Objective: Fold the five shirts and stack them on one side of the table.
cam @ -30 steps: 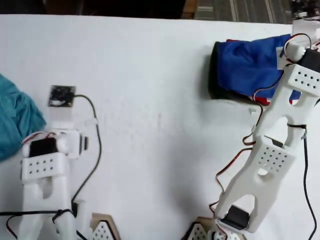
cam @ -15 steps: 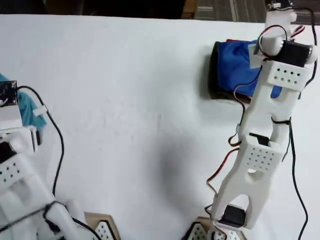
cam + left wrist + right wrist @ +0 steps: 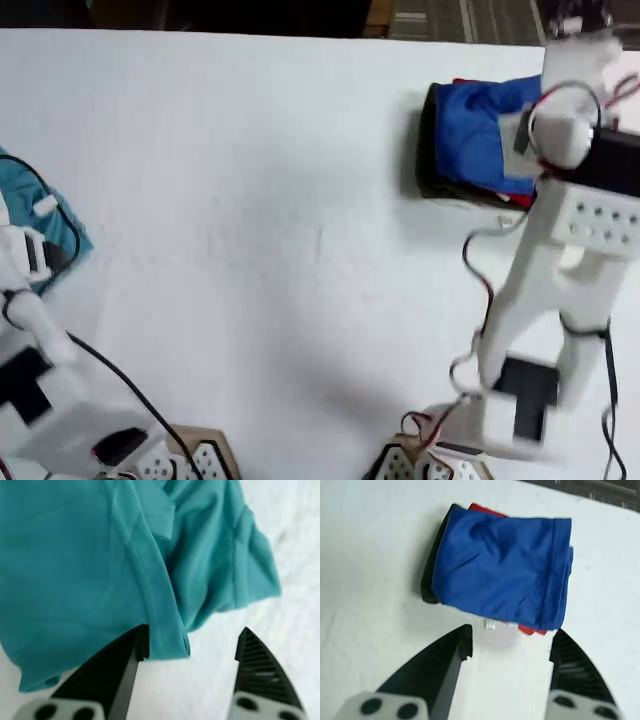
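- Left gripper [image 3: 194, 637]: released, jaws wide apart, poised over hem of crumpled teal shirt [image 3: 100, 555]. Contact with cloth: cannot tell.
- Teal shirt unfolded, at left edge of white bench [image 3: 280, 200].
- Right gripper [image 3: 512, 640]: released, jaws apart, holding nothing, above bare bench just beside folded stack.
- Stack at far right of bench: blue shirt [image 3: 502, 572] on top, red shirt [image 3: 530, 629] peeking under it, black shirt [image 3: 431, 580] lowest.
- Small white tag [image 3: 491, 625] at stack's near edge; print unreadable.
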You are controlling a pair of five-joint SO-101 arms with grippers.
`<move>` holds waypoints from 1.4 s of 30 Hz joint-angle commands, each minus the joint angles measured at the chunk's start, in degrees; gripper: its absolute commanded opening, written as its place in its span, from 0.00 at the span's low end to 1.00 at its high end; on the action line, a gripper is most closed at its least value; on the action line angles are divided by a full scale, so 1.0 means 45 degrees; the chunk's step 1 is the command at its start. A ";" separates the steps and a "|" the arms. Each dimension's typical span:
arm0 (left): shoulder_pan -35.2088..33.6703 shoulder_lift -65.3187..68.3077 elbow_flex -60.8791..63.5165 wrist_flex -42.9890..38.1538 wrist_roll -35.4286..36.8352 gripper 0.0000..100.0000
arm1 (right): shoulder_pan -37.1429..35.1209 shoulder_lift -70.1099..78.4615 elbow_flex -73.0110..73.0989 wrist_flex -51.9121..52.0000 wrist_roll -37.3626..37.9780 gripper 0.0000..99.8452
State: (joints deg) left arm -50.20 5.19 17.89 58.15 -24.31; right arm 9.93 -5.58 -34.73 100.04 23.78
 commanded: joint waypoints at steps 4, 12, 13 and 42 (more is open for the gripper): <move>-0.0098 0.2325 -0.2510 0.0879 -0.0137 0.30 | -0.0010 -0.3702 0.4943 0.0264 -0.0059 0.25; -0.0156 0.2930 -0.2823 0.1348 -0.0840 0.09 | 0.0010 -0.5265 0.7678 -0.0791 -0.0059 0.24; -0.0274 0.2891 -0.2803 0.1368 -0.0781 0.05 | 0.0010 -0.5363 0.7853 -0.0869 -0.0059 0.24; 0.7365 -0.5021 -0.8918 0.9807 -0.0098 0.03 | 0.2256 -0.5538 1.2444 -0.2510 -0.0156 0.24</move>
State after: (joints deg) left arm -21.71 -10.55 -21.49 101.32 -25.27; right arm 18.81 -28.44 21.27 89.67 23.60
